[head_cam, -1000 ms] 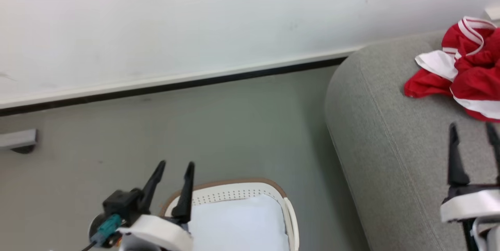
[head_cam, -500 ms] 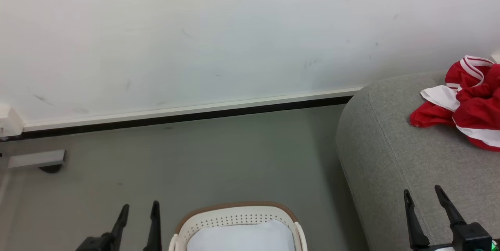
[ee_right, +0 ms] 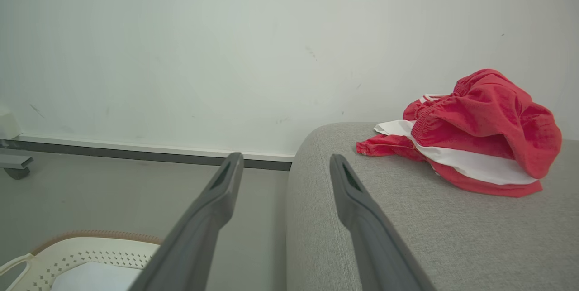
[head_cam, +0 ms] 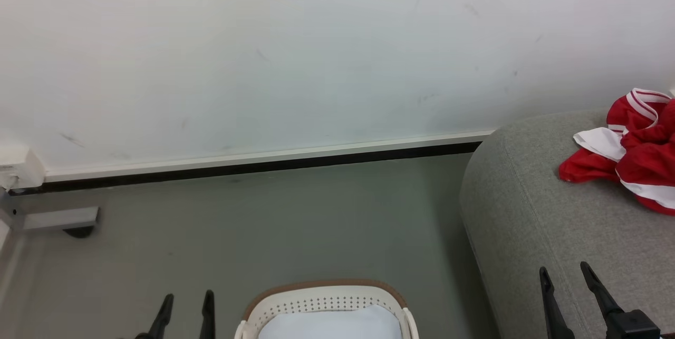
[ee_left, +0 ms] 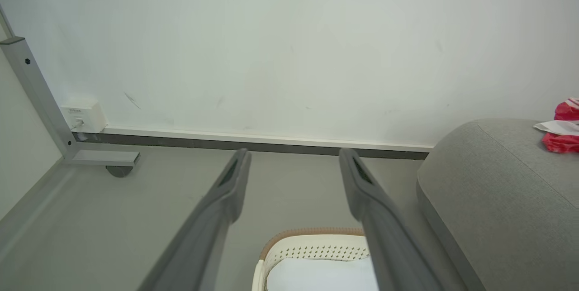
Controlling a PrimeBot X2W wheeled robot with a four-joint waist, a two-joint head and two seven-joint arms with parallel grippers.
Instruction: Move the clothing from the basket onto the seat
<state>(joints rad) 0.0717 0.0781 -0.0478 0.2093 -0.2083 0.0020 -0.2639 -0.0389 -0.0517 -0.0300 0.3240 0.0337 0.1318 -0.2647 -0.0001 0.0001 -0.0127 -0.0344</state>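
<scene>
Head view: the red-and-white clothing lay crumpled on the grey seat, near its rounded end and well apart from the basket on the floor below. The basket held a pale liner cloth and no red fabric that could be seen. The left claw hung beside the basket, fingers spread and empty. The right claw hovered over the seat's front edge, likewise spread and empty, short of the clothing. The transfer looked complete. What was left, on this evidence, was a clean retreat: the 2 claws drawn back released, the right one steered clear of the loose folds so nothing snagged and slid off the seat.
</scene>
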